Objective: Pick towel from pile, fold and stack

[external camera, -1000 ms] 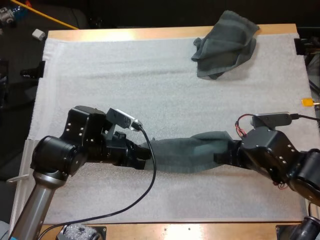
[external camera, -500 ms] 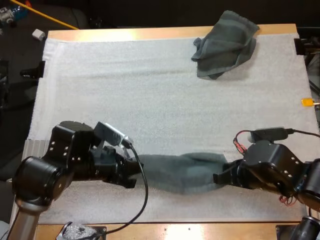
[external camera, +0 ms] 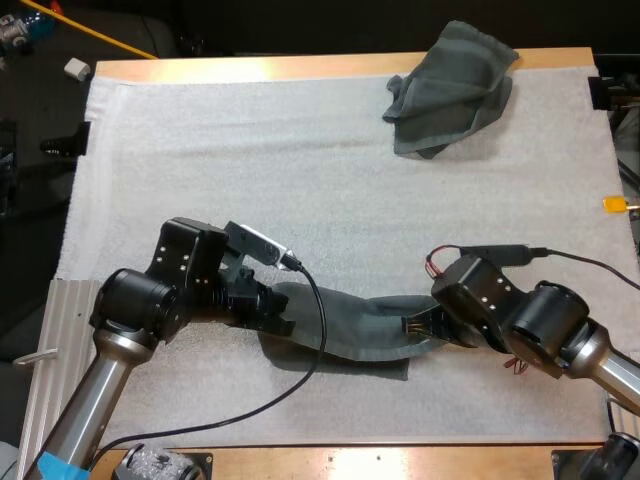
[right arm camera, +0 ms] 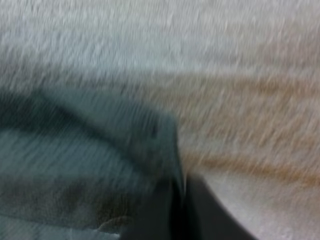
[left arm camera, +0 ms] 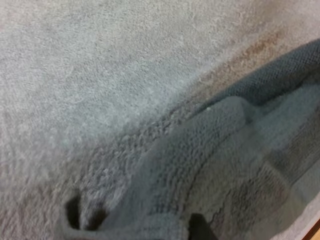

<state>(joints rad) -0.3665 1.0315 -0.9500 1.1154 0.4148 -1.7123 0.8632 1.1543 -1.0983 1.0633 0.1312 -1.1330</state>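
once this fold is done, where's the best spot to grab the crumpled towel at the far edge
Probably the loose flap jutting from the crumpled towel's left side in the high view. It lies clear of the bunched body, so a pinch straight down from above should get it alone.

In the high view the left gripper [external camera: 283, 318] is clamped on one end of the flat towel [external camera: 350, 325], but its tips are buried under its own dark wrist and the cloth. The right gripper [external camera: 415, 327], pinching the other end, is covered the same way. The towel's lower layer is partly hidden beneath the upper one. In the left wrist view the cloth runs past the edge and swallows all but a dark sliver of a finger [left arm camera: 200, 227]. In the right wrist view a finger [right arm camera: 195, 215] is cut off too. The crumpled towel [external camera: 450, 90] hides its own inner folds
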